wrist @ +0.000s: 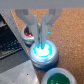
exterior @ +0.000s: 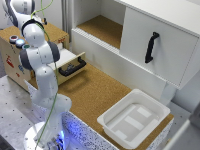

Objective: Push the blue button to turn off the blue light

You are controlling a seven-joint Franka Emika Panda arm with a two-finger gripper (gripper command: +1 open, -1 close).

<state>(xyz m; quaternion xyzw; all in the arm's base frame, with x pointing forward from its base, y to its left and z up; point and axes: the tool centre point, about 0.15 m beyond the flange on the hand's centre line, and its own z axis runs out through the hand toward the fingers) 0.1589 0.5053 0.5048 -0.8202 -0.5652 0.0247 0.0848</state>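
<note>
Cork-brown board covers the worktop (exterior: 95,95), and against it stands a white cabinet (exterior: 150,35) with a black handle (exterior: 151,47) on its door. Near the cabinet's foot a white tray (exterior: 134,120) sits on the cork, and on the far side of the worktop from that tray a wooden box (exterior: 15,55) carries a half-open drawer with its own black drawer handle (exterior: 72,67). On the top of that box, in the exterior view, I can make out small round caps, one reddish (exterior: 13,38) and one pale (exterior: 20,43), with the white arm (exterior: 42,65) bent right over them so the claw itself is hidden there. From the wrist view things are plainer: the blue button (wrist: 43,50) glows bright cyan on the box top, a red button (wrist: 29,34) sits just beside it and a green button (wrist: 60,77) lies near it on the other side. The gripper (wrist: 42,36) hangs directly above the glowing cap, its two pale fingers (wrist: 48,29) drawn close together with only a narrow slit between them, holding nothing. The fingertips sit over the lit cap, though I cannot tell whether they actually touch it.
</note>
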